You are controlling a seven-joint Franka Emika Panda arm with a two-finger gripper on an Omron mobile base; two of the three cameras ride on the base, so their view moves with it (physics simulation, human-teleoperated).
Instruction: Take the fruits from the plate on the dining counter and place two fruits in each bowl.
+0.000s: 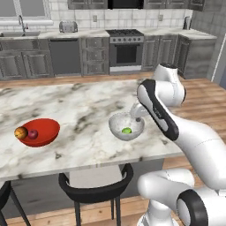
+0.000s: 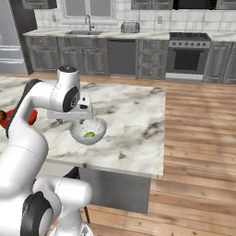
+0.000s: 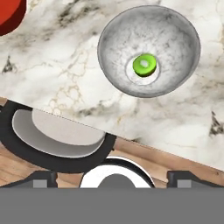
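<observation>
Back wall: a stove (image 1: 126,47) with a dark oven door sits among dark grey cabinets (image 1: 94,55), a toaster (image 1: 68,27) on the pale worktop (image 1: 88,34), a sink faucet (image 1: 21,22) at left. Black bar stool (image 1: 96,187) tucked below, wood floor (image 2: 198,138) beyond.

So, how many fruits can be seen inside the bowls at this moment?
3. A round orange fruit and a dark red fruit lie in the glossy red bowl; a small green fruit lies in the greyish glass bowl. Another could be hidden.
</observation>
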